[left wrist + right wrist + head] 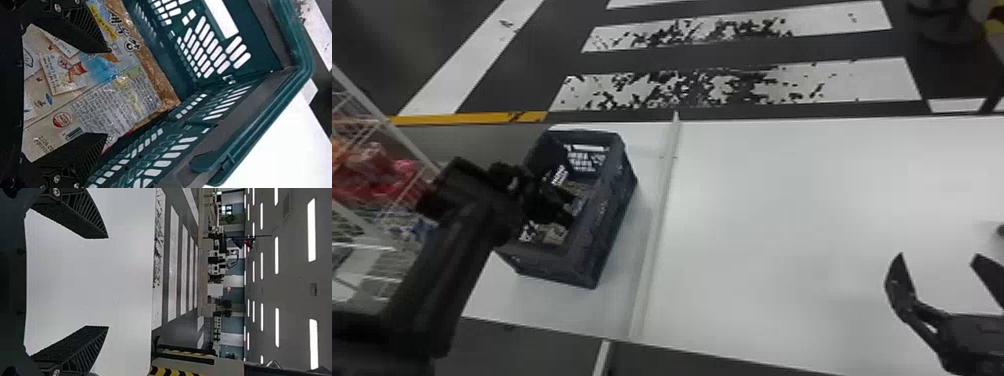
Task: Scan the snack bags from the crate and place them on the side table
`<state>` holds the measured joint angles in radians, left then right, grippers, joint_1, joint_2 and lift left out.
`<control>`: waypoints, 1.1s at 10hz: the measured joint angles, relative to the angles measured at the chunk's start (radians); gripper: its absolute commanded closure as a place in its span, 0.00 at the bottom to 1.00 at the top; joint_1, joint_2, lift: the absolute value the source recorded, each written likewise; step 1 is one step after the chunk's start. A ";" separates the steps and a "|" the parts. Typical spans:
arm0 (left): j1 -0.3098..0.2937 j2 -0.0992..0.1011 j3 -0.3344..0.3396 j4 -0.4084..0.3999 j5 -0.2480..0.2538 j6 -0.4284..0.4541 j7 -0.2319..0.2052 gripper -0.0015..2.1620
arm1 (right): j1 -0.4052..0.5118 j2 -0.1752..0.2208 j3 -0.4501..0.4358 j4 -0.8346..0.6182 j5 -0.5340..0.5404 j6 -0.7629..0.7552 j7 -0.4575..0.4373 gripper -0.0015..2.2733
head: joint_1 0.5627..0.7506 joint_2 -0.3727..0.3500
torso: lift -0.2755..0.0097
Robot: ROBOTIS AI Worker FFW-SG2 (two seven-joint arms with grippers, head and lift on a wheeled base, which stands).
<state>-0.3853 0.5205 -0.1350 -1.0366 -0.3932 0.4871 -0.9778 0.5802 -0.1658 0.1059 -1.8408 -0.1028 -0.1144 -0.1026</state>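
My left gripper (568, 207) reaches down inside the dark crate (612, 210) on the left part of the white surface. In the left wrist view, the gripper (107, 94) stands open above a snack bag (117, 98) lying in the green crate (270, 113), its printed side towards the camera. Whether the fingers touch the bag I cannot tell. Over the white table (782, 225) at the right, my right gripper (939, 260) is parked with its fingers apart; in the right wrist view, the gripper (108, 282) has nothing between its fingers.
A raised white strip (657, 215) runs front to back just right of the crate. A wire rack (387, 125) with red packages (377, 170) stands at the far left. At the right edge, a small dark object (1000, 229) is partly in view.
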 measured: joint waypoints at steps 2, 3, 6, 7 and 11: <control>-0.016 -0.006 -0.032 0.039 -0.034 0.003 0.002 0.20 | -0.006 -0.001 0.003 0.004 -0.003 0.007 0.007 0.03 | 0.70 0.86 | 0.68; -0.024 -0.011 -0.035 0.054 -0.044 0.006 0.005 0.42 | -0.008 -0.002 0.003 0.006 -0.006 0.016 0.012 0.03 | 0.70 0.87 | 0.68; -0.034 -0.023 -0.034 0.068 -0.035 0.032 0.034 0.98 | -0.012 -0.003 0.003 0.012 -0.008 0.024 0.012 0.03 | 0.70 0.87 | 0.68; -0.031 -0.021 -0.027 0.064 -0.019 0.035 0.019 0.98 | -0.013 -0.003 0.003 0.012 -0.008 0.025 0.012 0.03 | 0.70 0.87 | 0.68; 0.032 -0.006 0.060 -0.048 0.054 0.028 -0.047 0.98 | -0.010 -0.003 0.005 0.012 -0.013 0.028 0.012 0.03 | 0.70 0.85 | 0.68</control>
<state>-0.3537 0.5140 -0.0751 -1.0841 -0.3391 0.5151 -1.0248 0.5702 -0.1687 0.1110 -1.8285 -0.1160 -0.0865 -0.0905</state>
